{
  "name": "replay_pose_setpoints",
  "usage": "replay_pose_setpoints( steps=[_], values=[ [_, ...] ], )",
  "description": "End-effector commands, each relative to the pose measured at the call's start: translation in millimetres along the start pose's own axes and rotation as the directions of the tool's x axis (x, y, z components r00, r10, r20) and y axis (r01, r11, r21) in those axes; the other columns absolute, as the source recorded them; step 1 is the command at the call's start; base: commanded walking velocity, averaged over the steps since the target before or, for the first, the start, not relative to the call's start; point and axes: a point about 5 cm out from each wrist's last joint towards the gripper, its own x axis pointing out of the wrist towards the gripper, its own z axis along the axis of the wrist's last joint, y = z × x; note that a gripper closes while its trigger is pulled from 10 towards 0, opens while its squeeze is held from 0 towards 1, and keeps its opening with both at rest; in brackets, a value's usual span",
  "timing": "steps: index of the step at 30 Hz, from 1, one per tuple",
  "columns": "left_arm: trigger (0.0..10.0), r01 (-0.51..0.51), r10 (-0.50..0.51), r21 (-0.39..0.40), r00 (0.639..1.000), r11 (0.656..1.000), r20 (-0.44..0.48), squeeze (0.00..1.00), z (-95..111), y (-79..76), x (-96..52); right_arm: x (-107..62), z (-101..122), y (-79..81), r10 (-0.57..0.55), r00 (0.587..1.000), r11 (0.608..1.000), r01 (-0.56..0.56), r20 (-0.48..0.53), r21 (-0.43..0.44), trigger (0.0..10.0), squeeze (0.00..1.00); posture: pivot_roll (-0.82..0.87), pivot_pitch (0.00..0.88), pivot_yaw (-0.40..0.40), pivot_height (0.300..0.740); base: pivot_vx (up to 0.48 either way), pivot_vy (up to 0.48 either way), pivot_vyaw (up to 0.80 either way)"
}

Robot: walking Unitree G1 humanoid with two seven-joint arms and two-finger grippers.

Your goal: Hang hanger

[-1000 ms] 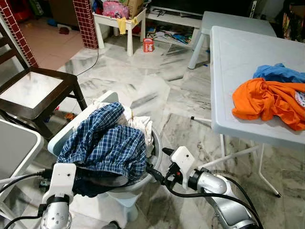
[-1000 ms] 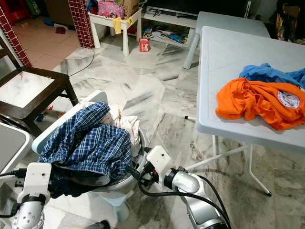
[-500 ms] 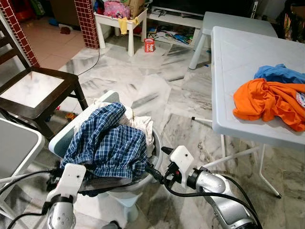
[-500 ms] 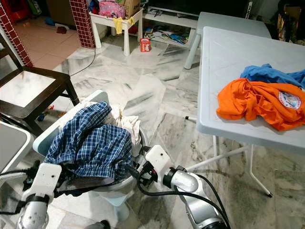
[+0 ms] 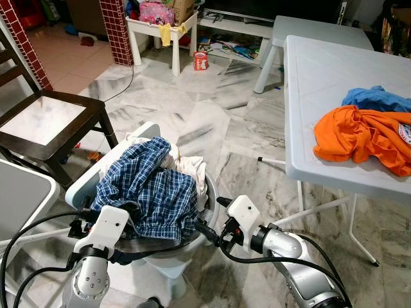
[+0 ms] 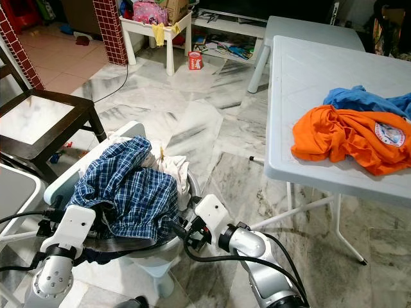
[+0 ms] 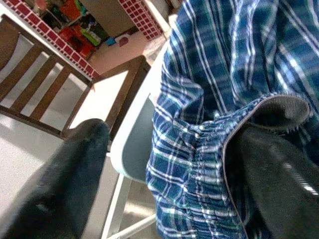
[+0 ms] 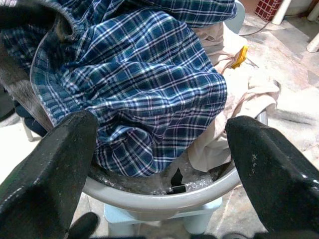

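Digging into laundry basin (image 8: pixel 164 196) for a hanger, none spotted yet.
Left gripper (image 7: pixel 164 164) is spread wide, one finger under the plaid shorts (image 5: pixel 151 192) waistband, nothing clamped; right gripper (image 8: pixel 159 149) is spread open at the basin rim, empty. Hanger location cannot be told, likely buried; plaid should be lifted clear first, cream cloth (image 5: pixel 191 168) kept from snagging. Beyond: orange shirt (image 5: pixel 359 135) on the white table (image 5: pixel 314 70).
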Motion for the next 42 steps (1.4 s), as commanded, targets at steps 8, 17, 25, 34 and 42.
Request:
replay_pose_setpoints(
  steps=[8,17,25,34,42],
  values=[
    [10.0,-0.059,0.056,0.051,0.996,0.997,0.063,1.0,-12.7,4.0,-34.3,1.8,-1.3,-2.6,-0.003,1.0,1.0,0.003,-0.004,-0.004,10.0,0.0,0.07,0.099,-0.059,0.74,0.0,0.0,0.0],
    [10.0,-0.046,0.046,-0.003,0.983,0.999,0.176,0.85,6.7,4.7,-35.2,2.2,-0.7,-4.3,0.004,1.0,1.0,-0.004,-0.002,-0.013,10.0,0.0,0.07,0.101,-0.069,0.74,0.0,0.0,0.0],
    [10.0,0.24,-0.235,-0.017,0.961,0.971,0.144,0.0,5.2,0.2,-4.7,1.3,-2.4,-1.2,0.01,1.0,1.0,-0.011,-0.007,-0.013,10.0,0.0,0.07,0.115,-0.071,0.74,0.0,0.0,0.0],
    [10.0,0.446,-0.452,0.093,0.891,0.89,0.046,0.0,-8.7,24.9,17.1,0.3,-2.9,-0.1,0.011,1.0,1.0,-0.011,-0.011,-0.017,10.0,0.0,0.05,0.116,-0.058,0.74,0.0,0.0,0.0],
    [10.0,0.472,-0.477,0.085,0.878,0.878,0.051,0.0,-2.5,42.1,21.8,-2.4,-4.4,0.2,-0.003,1.0,1.0,0.003,-0.012,-0.015,10.0,0.0,0.05,0.123,-0.047,0.74,0.0,0.0,0.0]
  ],
)
